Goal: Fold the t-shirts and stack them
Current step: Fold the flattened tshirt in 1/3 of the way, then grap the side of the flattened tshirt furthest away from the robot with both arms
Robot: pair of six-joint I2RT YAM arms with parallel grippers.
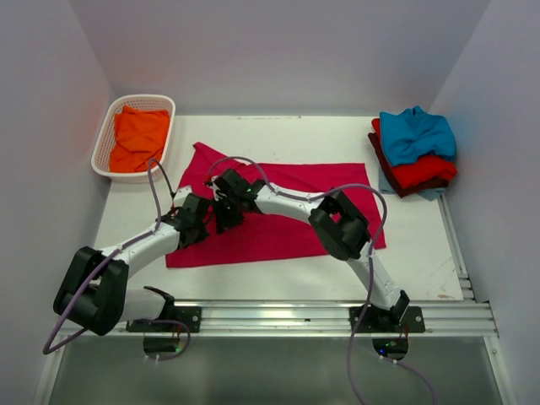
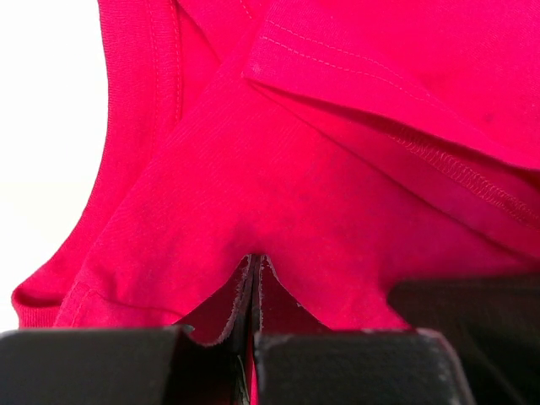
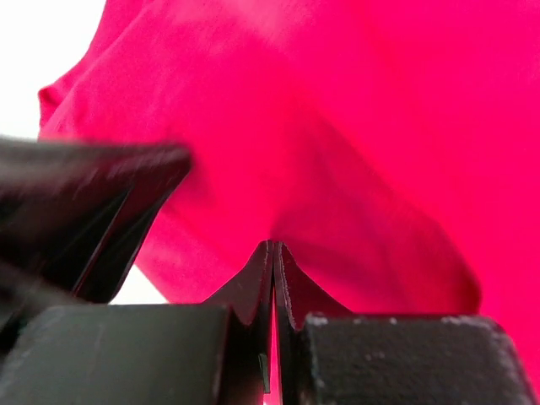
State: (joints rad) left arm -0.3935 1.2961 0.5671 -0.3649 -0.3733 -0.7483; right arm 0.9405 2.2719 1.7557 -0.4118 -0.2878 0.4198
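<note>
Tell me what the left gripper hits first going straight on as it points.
The crimson-pink t-shirt: the left gripper, shut on its cloth, faces its folded layers directly ahead; what lies beyond is unclear.

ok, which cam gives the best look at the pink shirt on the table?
Top external: the whole pink shirt shows, laid out under both arms. The wrist views show only close-up cloth pinched in the left gripper and right gripper.

— What surrounds the flat white table top (image 1: 304, 139)?
— Plain pale lavender-grey walls (image 1: 278, 51) at the back and on both sides.
— And the near edge?
— A silver slotted metal rail (image 1: 287, 314) runs across it, with a dull grey surface (image 1: 270, 371) below. Light is soft and even, shadows faint.
</note>
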